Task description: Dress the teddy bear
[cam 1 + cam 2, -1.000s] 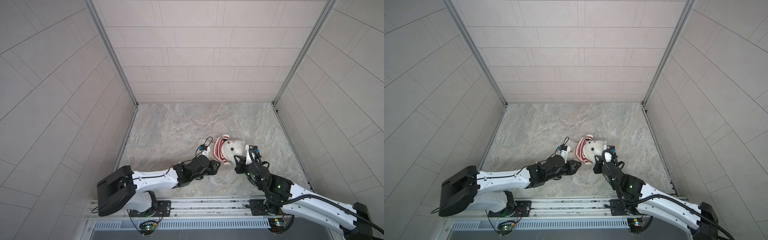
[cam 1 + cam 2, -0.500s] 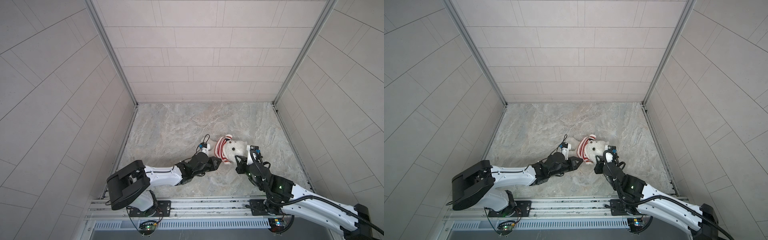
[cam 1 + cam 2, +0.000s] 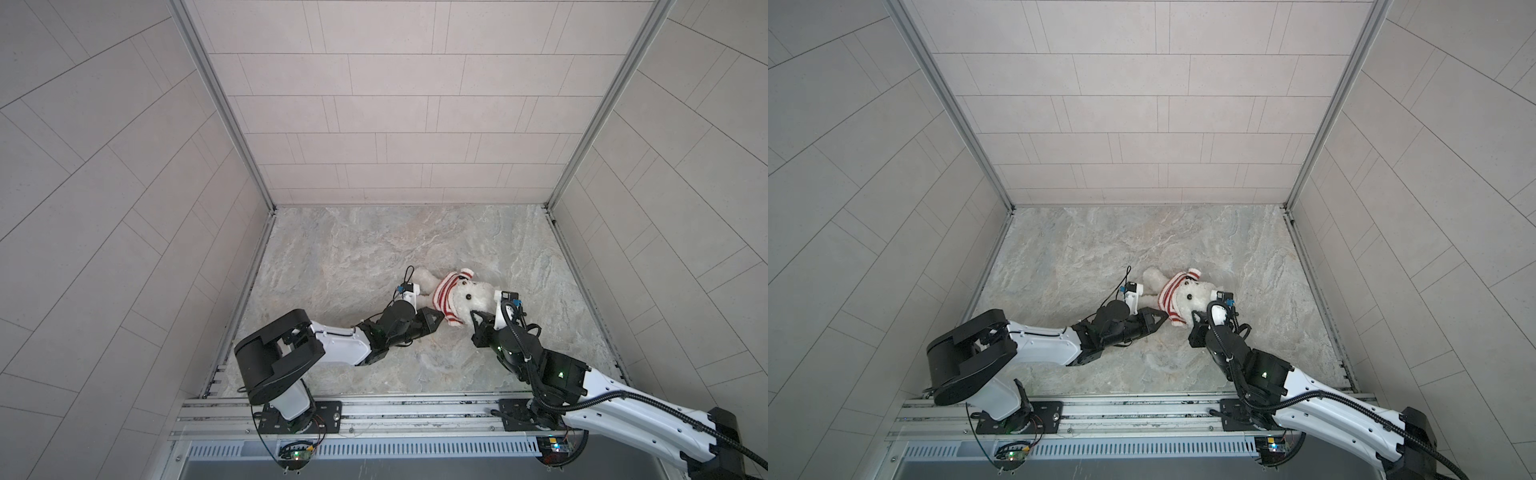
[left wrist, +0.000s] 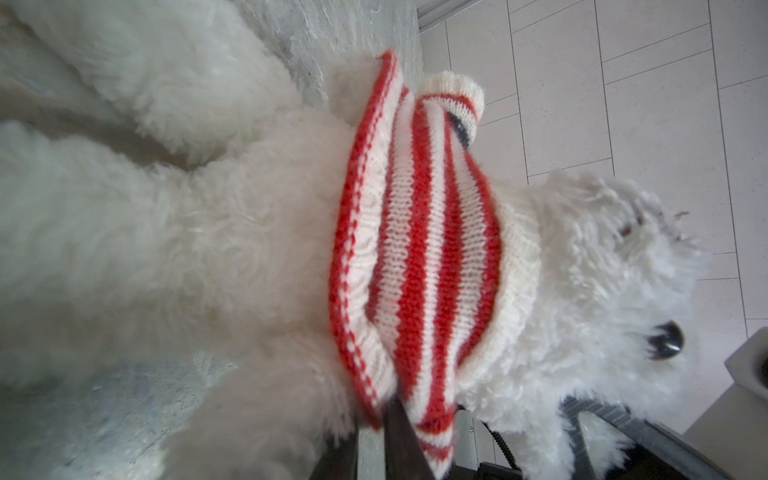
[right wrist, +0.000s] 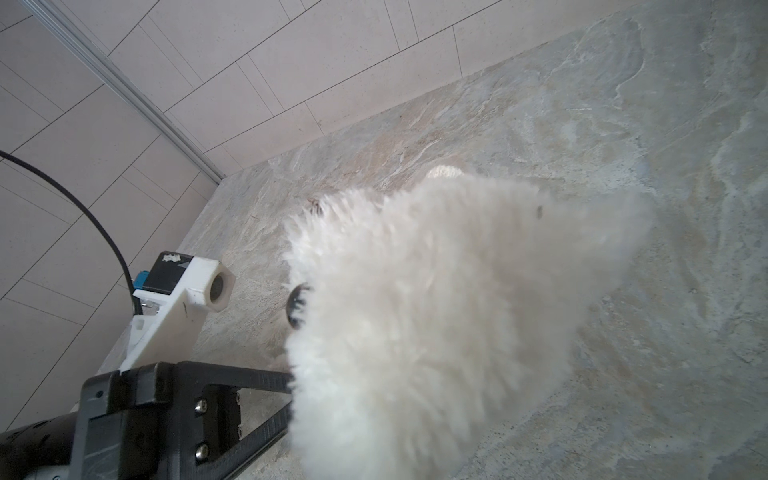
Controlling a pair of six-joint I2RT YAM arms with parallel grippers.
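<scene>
Pale tiled walls (image 3: 395,104) close in a grey marbled tabletop (image 3: 353,257). Near its front middle lies a small fluffy white plush teddy bear (image 3: 466,291), head toward the right arm and legs toward the left.

On the left, the left arm stretches low and nearly flat over the table. Its left gripper (image 3: 434,321) is at the lower edge of the red-and-white striped knit sweater (image 3: 446,298). In the left wrist view a dark finger (image 4: 401,436) lies against the hem — pinching or only touching, I cannot tell.

The sweater is over the head and bunched round the neck and chest. The belly and legs are bare, and no paw shows from the one sleeve I can see, so I'd judge the job about half done.

On the right, the right arm reaches in low — its right gripper (image 3: 478,322) is pressed together on fur beside the bear's head.
</scene>
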